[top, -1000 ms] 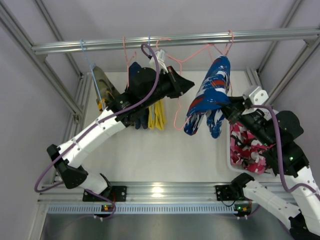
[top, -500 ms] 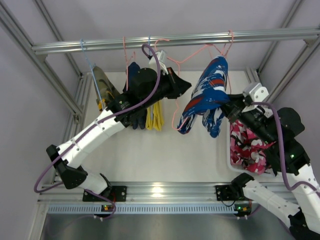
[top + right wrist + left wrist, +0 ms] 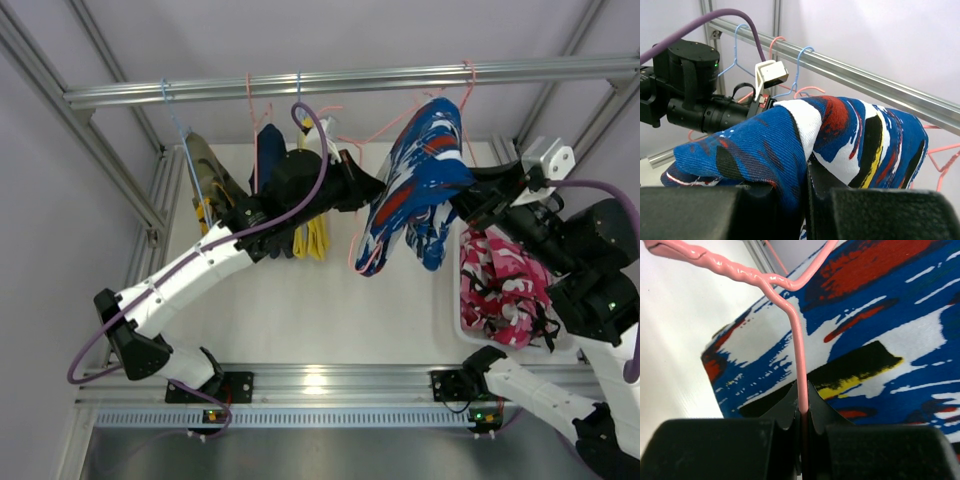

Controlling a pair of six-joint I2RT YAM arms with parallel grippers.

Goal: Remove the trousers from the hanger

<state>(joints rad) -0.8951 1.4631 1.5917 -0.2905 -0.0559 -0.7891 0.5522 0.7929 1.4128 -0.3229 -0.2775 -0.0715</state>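
Note:
The blue trousers (image 3: 415, 180) with red and white print hang over a pink wire hanger (image 3: 385, 130) on the rail. My right gripper (image 3: 468, 205) is shut on the blue trousers (image 3: 790, 145) and holds them lifted. My left gripper (image 3: 372, 183) is shut on the pink hanger wire (image 3: 799, 360), right beside the blue trousers (image 3: 880, 315). The red-pink trousers (image 3: 500, 290) lie in a white bin at the right.
A metal rail (image 3: 350, 82) crosses the top, with blue and pink hangers on it. Dark and yellow garments (image 3: 305, 235) hang behind my left arm. An olive garment (image 3: 205, 170) hangs at the left. The white bin (image 3: 462, 325) stands at the table's right edge.
My right gripper has risen and pulled the blue trousers up and toward the rail. My left gripper holds the hanger in nearly the same place.

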